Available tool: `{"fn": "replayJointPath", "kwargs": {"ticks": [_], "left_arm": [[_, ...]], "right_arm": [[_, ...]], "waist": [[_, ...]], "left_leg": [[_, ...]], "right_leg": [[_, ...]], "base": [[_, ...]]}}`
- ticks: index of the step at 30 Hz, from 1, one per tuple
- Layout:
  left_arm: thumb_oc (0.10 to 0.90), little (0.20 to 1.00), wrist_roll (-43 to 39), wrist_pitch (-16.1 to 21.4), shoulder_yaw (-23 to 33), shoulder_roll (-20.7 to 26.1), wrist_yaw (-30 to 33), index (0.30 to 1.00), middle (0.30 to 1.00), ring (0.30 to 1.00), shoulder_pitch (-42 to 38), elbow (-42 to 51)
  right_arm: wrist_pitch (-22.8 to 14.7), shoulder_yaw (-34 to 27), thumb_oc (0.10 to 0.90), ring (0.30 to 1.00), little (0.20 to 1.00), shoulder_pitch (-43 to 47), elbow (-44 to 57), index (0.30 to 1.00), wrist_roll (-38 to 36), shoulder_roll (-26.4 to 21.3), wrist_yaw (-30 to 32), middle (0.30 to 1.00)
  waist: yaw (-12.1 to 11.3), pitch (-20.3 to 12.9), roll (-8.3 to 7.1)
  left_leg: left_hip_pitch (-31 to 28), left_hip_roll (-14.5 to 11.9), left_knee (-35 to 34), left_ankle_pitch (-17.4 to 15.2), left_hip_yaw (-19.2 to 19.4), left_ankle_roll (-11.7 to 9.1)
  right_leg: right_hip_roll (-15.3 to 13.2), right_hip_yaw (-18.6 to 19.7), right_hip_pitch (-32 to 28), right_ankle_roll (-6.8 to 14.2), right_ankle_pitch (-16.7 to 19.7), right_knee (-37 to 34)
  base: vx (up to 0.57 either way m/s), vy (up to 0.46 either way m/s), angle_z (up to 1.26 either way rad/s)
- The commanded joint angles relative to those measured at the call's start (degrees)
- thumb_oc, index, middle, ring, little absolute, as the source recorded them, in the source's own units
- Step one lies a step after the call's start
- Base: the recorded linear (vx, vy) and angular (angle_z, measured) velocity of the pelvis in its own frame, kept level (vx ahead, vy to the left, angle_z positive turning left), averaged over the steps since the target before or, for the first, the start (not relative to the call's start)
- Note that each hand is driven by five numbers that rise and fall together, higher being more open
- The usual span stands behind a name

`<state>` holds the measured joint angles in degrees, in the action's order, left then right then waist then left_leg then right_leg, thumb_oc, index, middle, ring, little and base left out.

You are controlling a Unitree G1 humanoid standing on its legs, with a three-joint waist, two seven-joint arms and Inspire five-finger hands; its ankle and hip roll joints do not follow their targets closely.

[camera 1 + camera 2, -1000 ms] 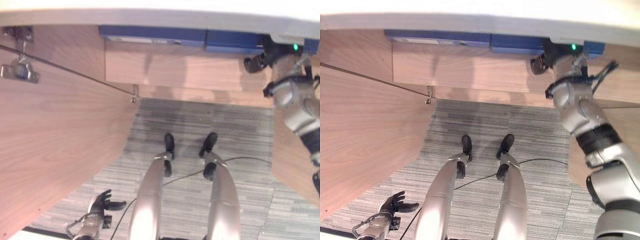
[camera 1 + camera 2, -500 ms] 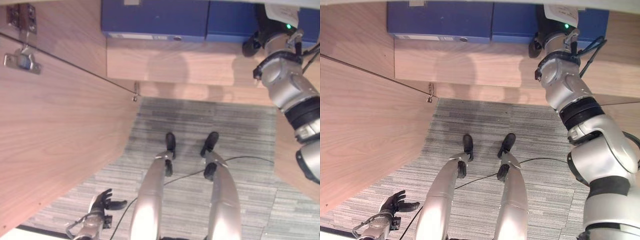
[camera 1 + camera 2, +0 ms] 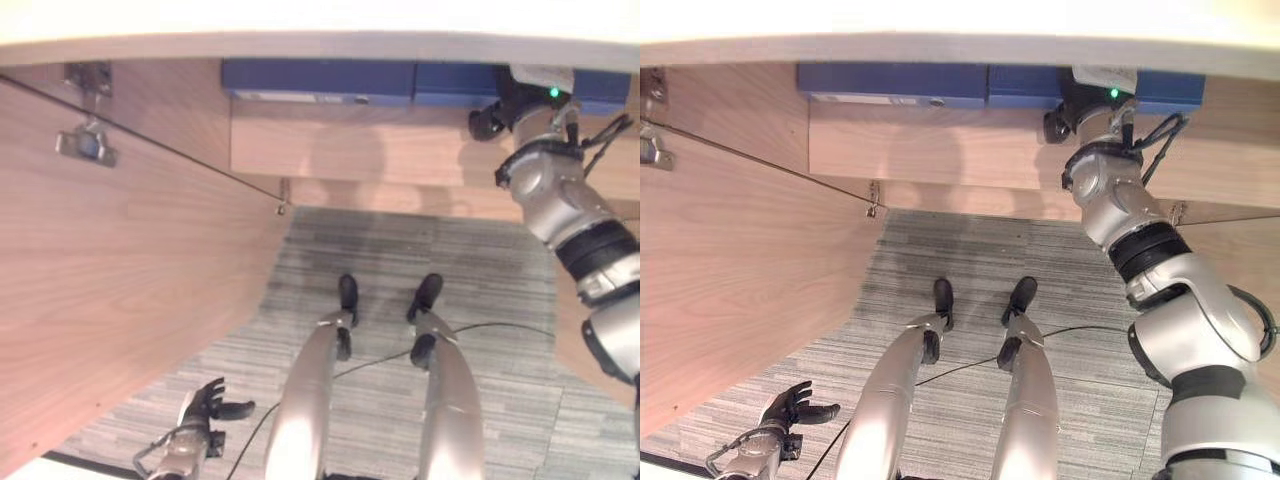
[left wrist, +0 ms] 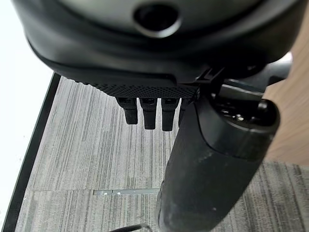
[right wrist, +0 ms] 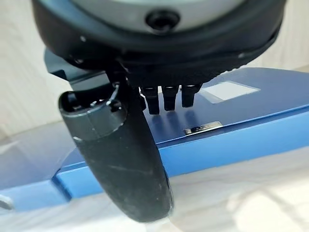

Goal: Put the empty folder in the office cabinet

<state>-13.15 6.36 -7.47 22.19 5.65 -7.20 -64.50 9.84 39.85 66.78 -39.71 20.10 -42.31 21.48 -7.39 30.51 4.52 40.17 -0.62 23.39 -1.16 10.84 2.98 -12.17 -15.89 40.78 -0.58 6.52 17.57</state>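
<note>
Two blue folders lie side by side on the cabinet shelf (image 3: 350, 150), under its pale top. My right hand (image 3: 492, 118) reaches in over the right-hand folder (image 3: 450, 83). In the right wrist view its thumb (image 5: 120, 154) and straight fingers (image 5: 166, 99) hover just above that folder's blue cover (image 5: 241, 130), holding nothing. The other folder (image 3: 318, 80) lies to its left. My left hand (image 3: 205, 405) hangs low by the floor, open and empty, its thumb (image 4: 212, 159) and fingers (image 4: 149, 113) over grey carpet.
The cabinet's left wooden door (image 3: 120, 300) stands swung open towards me, with a metal hinge (image 3: 85, 140) on its inner face. Grey carpet (image 3: 480, 250) lies in front of the cabinet. A white strip with a black edge (image 4: 29, 145) borders the carpet by my left hand.
The whole picture has tilted up and back down, so the camera moved. My right hand stays over the right-hand blue folder. The left hand has moved slightly.
</note>
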Motion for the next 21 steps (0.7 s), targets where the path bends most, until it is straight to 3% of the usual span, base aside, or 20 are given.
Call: {"fn": "replayJointPath", "kwargs": {"ticks": [1, 12, 17, 21], "left_arm": [[0.8, 0.9, 0.5, -1.0, -1.5, 2.4, 0.8, 0.9, 0.9, 0.9, 8.8, -2.3], [0.8, 0.9, 3.3, -1.5, -0.8, 1.2, 0.1, 0.9, 0.9, 0.9, 9.4, -3.7], [0.8, 0.9, 5.8, -1.6, -0.8, 0.0, -0.5, 0.9, 0.9, 0.9, 9.2, -4.8], [0.8, 0.9, 8.8, -1.6, -0.7, -0.6, 0.0, 0.9, 0.9, 0.9, 8.2, -5.9]], "right_arm": [[-1.7, -4.0, 0.8, 0.9, 0.9, -0.2, 6.6, 0.9, 5.0, -3.9, 4.4, 0.9], [-2.3, -7.7, 0.8, 0.9, 0.9, -7.2, 9.9, 0.9, 7.2, -5.1, 3.7, 0.9], [-3.6, -5.8, 0.8, 0.9, 0.9, -9.9, 9.7, 0.9, 11.8, -5.5, 3.8, 0.9], [-4.4, -3.4, 0.8, 0.9, 0.9, -13.6, 8.5, 0.9, 16.8, -7.0, 3.6, 0.9]], "waist": [[0.4, -5.8, 1.72], [1.0, -8.4, 2.18], [1.2, -10.9, 0.66], [1.5, -12.8, -0.17]], "left_leg": [[-2.3, 1.3, -6.0, -1.8, -4.0, -2.4], [-8.9, 2.7, -10.3, -1.0, -3.6, -2.6], [-13.1, 2.6, -14.8, 0.7, -3.0, -3.2], [-16.5, 3.2, -20.2, 4.2, -2.9, -3.3]], "right_leg": [[-1.6, -0.1, -3.6, 5.4, -8.2, 3.2], [-1.3, 0.3, -10.7, 6.5, -5.4, -4.5], [0.4, 0.2, -16.0, 7.7, -2.3, -13.0], [0.7, 0.0, -19.1, 7.9, -0.1, -17.6]], "base": [[0.06, 0.039, 0.02], [0.04, 0.027, -0.01], [0.05, -0.013, -0.06], [-0.02, 0.008, 0.01]]}}
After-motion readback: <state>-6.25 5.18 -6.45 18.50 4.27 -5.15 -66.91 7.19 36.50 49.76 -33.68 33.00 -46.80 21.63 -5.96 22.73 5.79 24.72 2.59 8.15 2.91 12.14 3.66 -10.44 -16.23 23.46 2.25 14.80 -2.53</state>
